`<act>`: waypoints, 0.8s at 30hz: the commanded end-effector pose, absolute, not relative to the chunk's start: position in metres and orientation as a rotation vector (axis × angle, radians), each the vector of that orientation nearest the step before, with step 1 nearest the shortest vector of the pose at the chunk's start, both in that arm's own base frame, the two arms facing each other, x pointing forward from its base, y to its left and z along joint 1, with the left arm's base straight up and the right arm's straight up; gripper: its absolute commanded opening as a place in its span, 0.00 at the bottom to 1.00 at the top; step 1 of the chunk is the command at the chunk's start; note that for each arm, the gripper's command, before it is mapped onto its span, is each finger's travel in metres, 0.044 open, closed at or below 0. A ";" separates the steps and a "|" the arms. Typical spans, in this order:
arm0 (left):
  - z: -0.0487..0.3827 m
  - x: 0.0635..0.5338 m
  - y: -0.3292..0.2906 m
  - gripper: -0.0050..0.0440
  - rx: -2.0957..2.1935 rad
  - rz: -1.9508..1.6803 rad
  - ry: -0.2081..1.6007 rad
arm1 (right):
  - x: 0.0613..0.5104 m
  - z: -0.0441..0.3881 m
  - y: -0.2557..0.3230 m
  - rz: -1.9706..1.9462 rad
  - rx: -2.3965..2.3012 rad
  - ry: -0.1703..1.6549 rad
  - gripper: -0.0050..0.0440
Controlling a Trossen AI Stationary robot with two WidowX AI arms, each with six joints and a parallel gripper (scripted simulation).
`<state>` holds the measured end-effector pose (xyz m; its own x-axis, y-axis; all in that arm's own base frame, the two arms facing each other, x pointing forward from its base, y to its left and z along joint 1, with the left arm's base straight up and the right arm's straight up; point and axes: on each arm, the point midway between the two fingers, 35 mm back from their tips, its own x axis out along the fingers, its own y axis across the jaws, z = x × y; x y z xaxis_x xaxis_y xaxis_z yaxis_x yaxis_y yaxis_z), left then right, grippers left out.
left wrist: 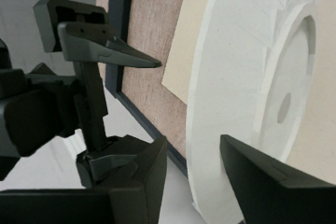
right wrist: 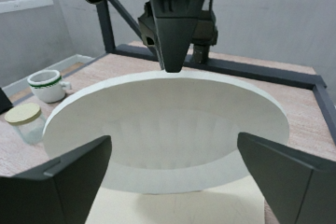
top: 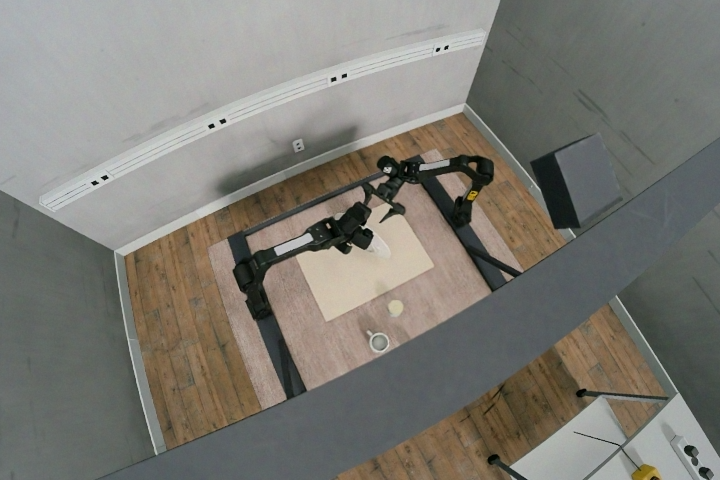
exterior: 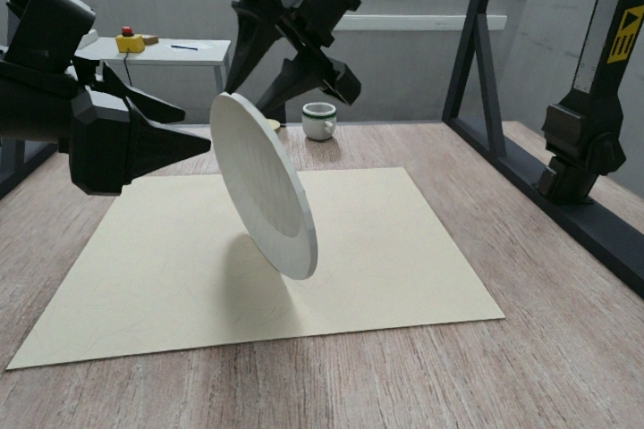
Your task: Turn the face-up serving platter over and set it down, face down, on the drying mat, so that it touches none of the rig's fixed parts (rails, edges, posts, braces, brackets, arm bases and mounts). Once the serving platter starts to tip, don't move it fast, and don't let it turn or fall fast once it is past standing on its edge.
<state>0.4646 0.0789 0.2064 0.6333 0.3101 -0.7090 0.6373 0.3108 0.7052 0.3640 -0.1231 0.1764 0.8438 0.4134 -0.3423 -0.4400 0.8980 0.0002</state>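
Left claw [top: 354, 242] [exterior: 243, 100] [left wrist: 194, 136] [right wrist: 173, 66] parted, angled down astride the tilted serving platter [top: 380, 247] [exterior: 266, 187] [left wrist: 224, 93] [right wrist: 171, 151] rim — right claw [top: 374, 211] [exterior: 197, 130] [left wrist: 156, 104] [right wrist: 175, 135] wide open, near level

The round, pale grey-white serving platter [top: 380, 246] [exterior: 262, 187] [left wrist: 222, 93] [right wrist: 166, 135] looks smooth and matt, like ceramic or plastic. The flat cream rectangular drying mat [top: 366, 277] [exterior: 373, 242] [left wrist: 329, 140] [right wrist: 213, 205] has a matt, faintly scratched surface, and the pinkish-brown table top [top: 451, 266] [exterior: 384, 384] [left wrist: 149, 89] [right wrist: 292, 100] shows streaky, wood-like grain. The white, green-banded round mug [top: 378, 341] [exterior: 318, 121] [right wrist: 49, 89] looks like glossy enamel or glazed ceramic.

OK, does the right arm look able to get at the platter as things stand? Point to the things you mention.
Probably yes: the right gripper [top: 374, 211] [exterior: 197, 130] [left wrist: 163, 115] [right wrist: 175, 140] is open beside the platter [top: 379, 247] [exterior: 262, 172] [left wrist: 231, 93] [right wrist: 166, 117], with nothing visible between, though it might need realigning with the rim.
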 end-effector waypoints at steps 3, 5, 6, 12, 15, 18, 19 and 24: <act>0.217 0.485 0.087 0.43 1.287 -0.244 0.895 | 0.363 0.189 -0.124 0.444 -0.110 0.317 0.92; 0.216 0.489 0.090 0.43 1.287 -0.244 0.897 | 0.363 0.189 -0.124 0.445 -0.111 0.317 0.92; 0.218 0.479 0.084 0.43 1.284 -0.239 0.894 | 0.363 0.189 -0.124 0.445 -0.110 0.317 0.92; 0.224 0.473 0.081 0.43 1.284 -0.234 0.888 | 0.364 0.191 -0.122 0.449 -0.110 0.313 0.92; 0.227 0.470 0.080 0.43 1.284 -0.234 0.888 | 0.364 0.191 -0.122 0.449 -0.110 0.313 0.92; 0.235 0.464 0.077 0.43 1.284 -0.233 0.886 | 0.364 0.191 -0.122 0.449 -0.110 0.313 0.92; 0.236 0.462 0.077 0.43 1.284 -0.233 0.886 | 0.364 0.191 -0.122 0.449 -0.110 0.313 0.92; 0.258 0.453 0.071 0.43 1.286 -0.216 0.866 | 0.364 0.191 -0.122 0.449 -0.110 0.313 0.92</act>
